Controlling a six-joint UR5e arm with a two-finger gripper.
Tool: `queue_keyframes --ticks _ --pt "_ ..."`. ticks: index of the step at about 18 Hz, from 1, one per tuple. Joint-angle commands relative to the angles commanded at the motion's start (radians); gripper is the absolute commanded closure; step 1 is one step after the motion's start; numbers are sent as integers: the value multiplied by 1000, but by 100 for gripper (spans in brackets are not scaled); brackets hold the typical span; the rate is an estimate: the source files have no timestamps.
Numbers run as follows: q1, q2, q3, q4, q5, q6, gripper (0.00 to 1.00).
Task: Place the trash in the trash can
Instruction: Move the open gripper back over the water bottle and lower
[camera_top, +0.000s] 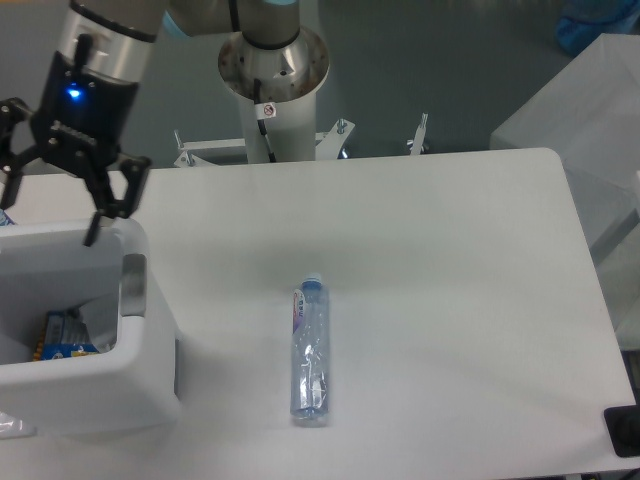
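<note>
A slim clear plastic bottle (310, 352) with a blue cap and a label near its neck lies flat near the middle of the white bench (440, 300), cap toward 12 o'clock, nothing touching it. Open bench surface surrounds it on every side, widest toward 3 o'clock. The white trash can (150, 340) sits at 9 o'clock from the bottle, at the bench's left edge, thick-walled with a grey strip on its near rim; a blue and orange packet (65, 335) lies inside. The end effector (50, 205) hangs over the can's far rim, fingers spread wide, holding nothing
</note>
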Motion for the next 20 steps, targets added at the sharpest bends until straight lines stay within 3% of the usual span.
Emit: queue_keyframes --ticks 4,10,17,20 --pt "147 -101 52 0 -2 0 0" --pt "244 -195 90 0 3 86 0" --pt "266 -287 182 2 113 97 0" --pt "258 -327 178 72 113 86 0"
